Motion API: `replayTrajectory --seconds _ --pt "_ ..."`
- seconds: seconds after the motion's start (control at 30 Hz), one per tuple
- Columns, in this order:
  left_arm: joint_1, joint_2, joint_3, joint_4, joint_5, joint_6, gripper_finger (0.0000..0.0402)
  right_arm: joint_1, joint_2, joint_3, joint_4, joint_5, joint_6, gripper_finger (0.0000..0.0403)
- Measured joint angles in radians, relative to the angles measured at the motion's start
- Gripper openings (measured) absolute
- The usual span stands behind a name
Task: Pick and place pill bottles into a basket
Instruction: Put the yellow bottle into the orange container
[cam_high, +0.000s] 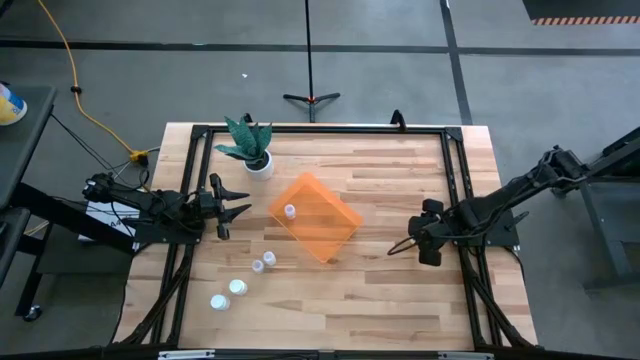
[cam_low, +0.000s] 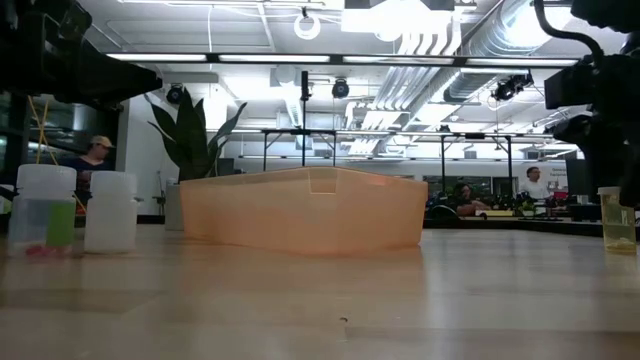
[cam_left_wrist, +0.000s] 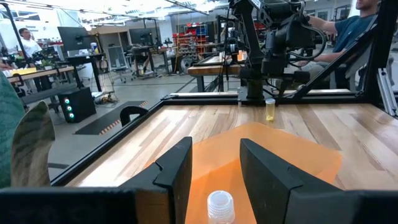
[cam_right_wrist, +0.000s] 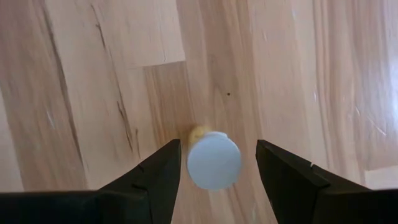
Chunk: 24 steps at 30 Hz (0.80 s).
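Observation:
The orange basket (cam_high: 318, 222) lies mid-table with one pill bottle (cam_high: 290, 211) standing in it. Several more pill bottles (cam_high: 263, 262) (cam_high: 228, 294) stand on the wood nearer the front left. Another bottle, white-capped with yellowish contents (cam_right_wrist: 213, 163) (cam_low: 617, 218), stands on the table's right part. My right gripper (cam_right_wrist: 217, 149) (cam_high: 400, 247) is open and points steeply down over it, one finger on either side of the cap with a small gap each way. My left gripper (cam_high: 232, 210) (cam_left_wrist: 216, 155) stays open and level at the left, facing the basket.
A white pot with a green plant (cam_high: 255, 152) stands at the far left, close to my left gripper. A black frame (cam_high: 330, 128) borders the tabletop. People and workbenches show in the room beyond the table.

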Motion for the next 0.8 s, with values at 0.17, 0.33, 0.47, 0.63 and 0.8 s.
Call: replayTrajectory --seconds 0.17,0.33,0.47,0.63,0.8 --pt "0.000 0.000 0.000 0.000 0.000 0.000 0.0170 -0.001 0.000 0.000 0.008 0.002 0.000 0.0200" --pt "0.000 0.000 0.000 0.000 0.000 0.001 0.0170 -0.001 0.000 0.000 0.008 0.000 0.000 0.0194" --pt "0.000 0.000 0.000 0.000 0.000 0.002 0.0170 -0.001 0.000 0.000 0.011 -0.007 0.001 0.0180" --pt "0.000 0.000 0.000 0.000 0.000 0.002 0.0170 -0.001 0.000 0.000 0.011 -0.007 0.001 0.0162" --pt "0.000 0.000 0.000 0.000 0.000 0.002 0.0170 -0.001 0.000 0.000 0.011 -0.011 0.001 0.0146"
